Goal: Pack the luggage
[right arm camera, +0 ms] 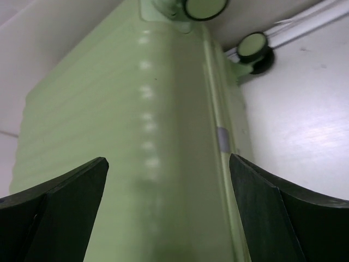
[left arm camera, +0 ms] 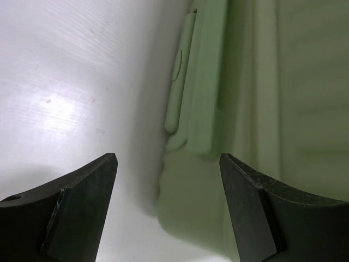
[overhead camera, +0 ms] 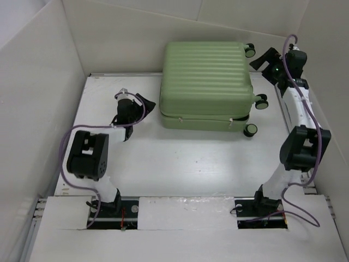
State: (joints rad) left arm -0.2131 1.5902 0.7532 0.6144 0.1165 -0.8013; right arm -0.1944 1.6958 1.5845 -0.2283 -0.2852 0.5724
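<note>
Left pincer [overhead camera: 145, 103] gapes empty just beside the left end of the luggage [overhead camera: 207, 82], which lies flat and shut at the far middle of the table [overhead camera: 191, 164]. Right pincer [overhead camera: 266, 59], likewise spread and empty, hovers by its far right corner. Packing looks nearly done; whether the zip is fully shut, I cannot tell.

I see open surface [overhead camera: 185, 164] in front of the closed luggage [overhead camera: 207, 76]. Its wheels [overhead camera: 262, 101] crowd my right tool [overhead camera: 266, 64], and walls [overhead camera: 125, 33] stand close behind.
</note>
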